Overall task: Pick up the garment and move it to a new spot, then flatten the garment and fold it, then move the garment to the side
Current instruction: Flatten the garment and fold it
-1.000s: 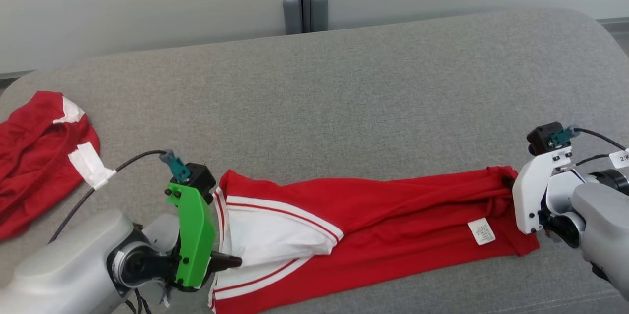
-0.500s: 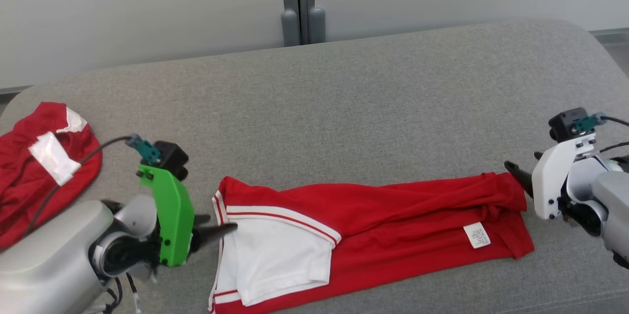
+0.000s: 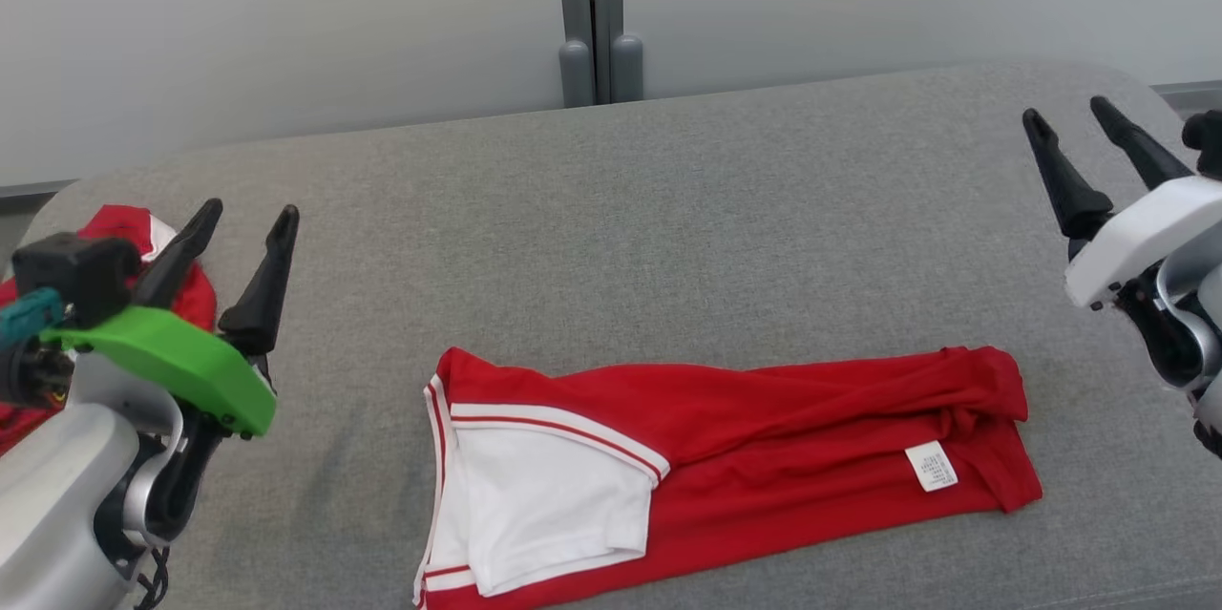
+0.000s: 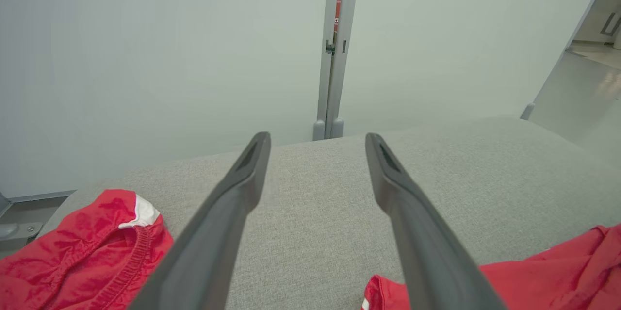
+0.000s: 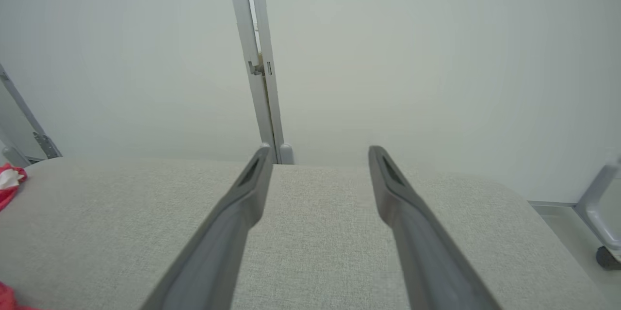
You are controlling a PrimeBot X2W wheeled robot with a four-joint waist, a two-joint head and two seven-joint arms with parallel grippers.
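The garment lies at the near edge of a grey cloth-covered bench. It is a long red strip running left to right, with a white panel edged in red stripes at its left end and a small white label near its right end. Nothing is touching it.

The left gripper hangs well to its left and the right gripper off to its right. Both have their jaws spread wide and empty, fingers pointing toward the back of the bench.

A second red and white cloth is bunched at the bench's far left end, partly behind the left gripper.

Beyond the bench's rounded back edge stand pale, plain wall panels, joined by a grey upright post. On the right wrist view, a grey frame leg with a dark wheel stands on the floor past the bench's right end.
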